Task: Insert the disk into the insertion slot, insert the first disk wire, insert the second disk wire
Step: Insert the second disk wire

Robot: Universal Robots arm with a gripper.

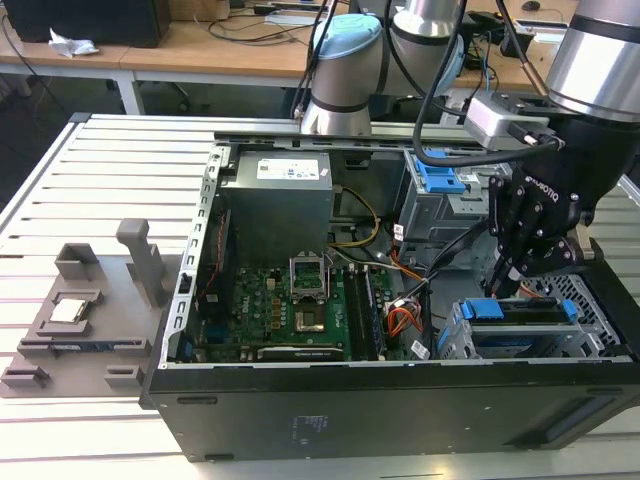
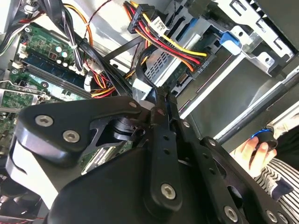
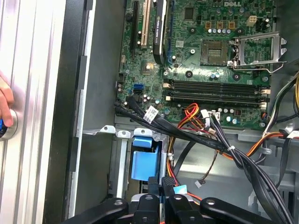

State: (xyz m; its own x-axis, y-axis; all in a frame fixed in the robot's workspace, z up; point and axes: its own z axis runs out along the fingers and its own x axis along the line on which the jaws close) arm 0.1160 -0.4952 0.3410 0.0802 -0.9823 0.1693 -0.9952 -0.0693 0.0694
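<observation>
A person's hand (image 3: 4, 100) is cut off at the edge.

A slatted metal table (image 1: 60, 170) carries the open computer case (image 1: 400, 410) and a grey fixture (image 1: 85, 320).

Looks like we're in a robotics lab or electronics workshop here, not anybody's home. We've got an open desktop computer case (image 1: 400, 400) lying on its side on a slotted aluminium table (image 1: 80, 160), the kind you bolt fixtures onto. Just beside the case, on the exterior view's left, sits a grey fixture block (image 1: 90, 310) with cut-out nests for parts. Behind the case stands the base of the robot arm (image 1: 345, 75), mounted right at the table. Further back behind that we can see wooden desks (image 1: 200, 50) with cables draped over them. Inside the case the bare motherboard (image 3: 205, 60) and loose wire bundles (image 2: 159, 37) are all exposed.
</observation>
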